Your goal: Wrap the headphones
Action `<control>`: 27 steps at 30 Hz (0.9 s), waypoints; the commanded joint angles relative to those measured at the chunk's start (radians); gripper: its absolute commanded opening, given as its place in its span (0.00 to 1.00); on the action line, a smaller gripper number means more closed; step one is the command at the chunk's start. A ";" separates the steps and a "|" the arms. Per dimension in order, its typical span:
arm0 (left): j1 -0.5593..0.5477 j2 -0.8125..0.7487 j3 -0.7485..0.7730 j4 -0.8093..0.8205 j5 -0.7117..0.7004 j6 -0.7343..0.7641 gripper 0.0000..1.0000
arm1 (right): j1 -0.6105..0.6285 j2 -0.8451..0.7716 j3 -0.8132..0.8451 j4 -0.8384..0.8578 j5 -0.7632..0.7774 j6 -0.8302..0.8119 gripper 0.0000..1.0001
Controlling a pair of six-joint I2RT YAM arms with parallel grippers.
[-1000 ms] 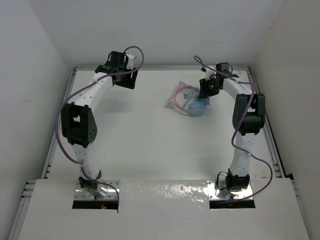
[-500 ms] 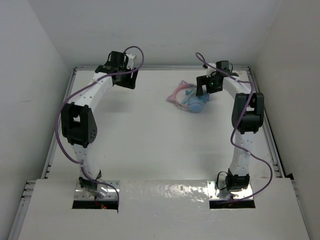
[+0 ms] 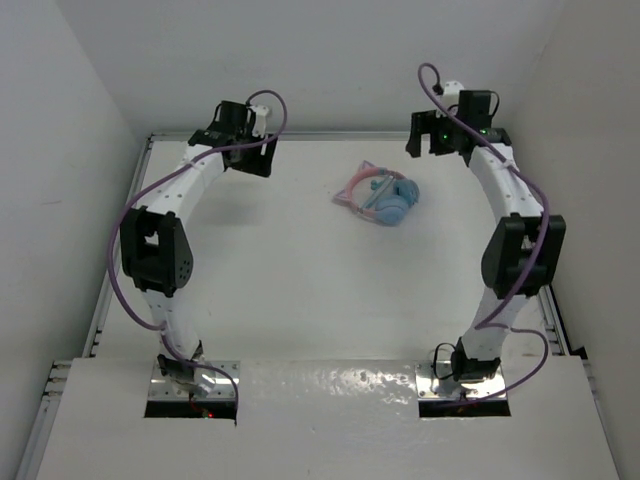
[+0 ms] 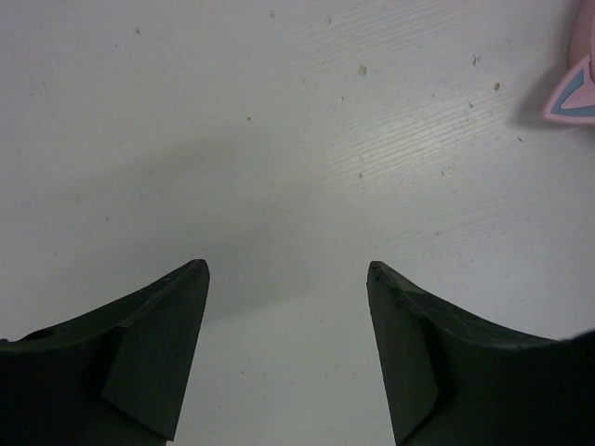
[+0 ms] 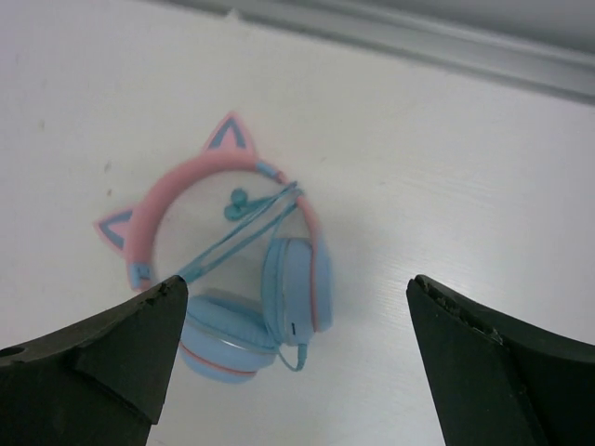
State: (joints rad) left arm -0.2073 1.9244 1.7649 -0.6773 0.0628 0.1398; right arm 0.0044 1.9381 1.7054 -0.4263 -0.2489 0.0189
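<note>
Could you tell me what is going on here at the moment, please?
Two robot arms are set to wrap a pair of headphones, but neither is touching them now. The headphones lie flat on the table, with their thin blue cable drawn in several strands across the arc of the pink headband. The right gripper hangs open above and beyond them. The left gripper is open too, over bare table off to their left.
</note>
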 commanded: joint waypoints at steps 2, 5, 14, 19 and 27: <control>0.011 -0.097 -0.005 0.019 -0.043 -0.006 0.72 | -0.067 -0.157 -0.068 -0.029 0.235 0.194 0.99; 0.014 -0.125 -0.015 0.004 -0.092 -0.005 0.77 | -0.161 -0.259 -0.180 -0.086 0.349 0.400 0.99; 0.025 -0.229 -0.171 0.027 -0.175 -0.032 0.81 | -0.428 -0.514 -0.614 -0.212 0.373 0.618 0.99; 0.023 -0.300 -0.324 0.083 -0.215 -0.068 0.82 | -0.434 -0.789 -0.847 -0.128 0.471 0.657 0.99; 0.023 -0.357 -0.406 0.127 -0.181 -0.074 0.82 | -0.432 -1.102 -1.023 -0.172 0.530 0.728 0.99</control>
State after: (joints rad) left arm -0.1944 1.6306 1.3533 -0.6247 -0.1253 0.0879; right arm -0.4294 0.8864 0.7059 -0.5888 0.2279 0.7036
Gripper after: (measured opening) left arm 0.819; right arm 0.992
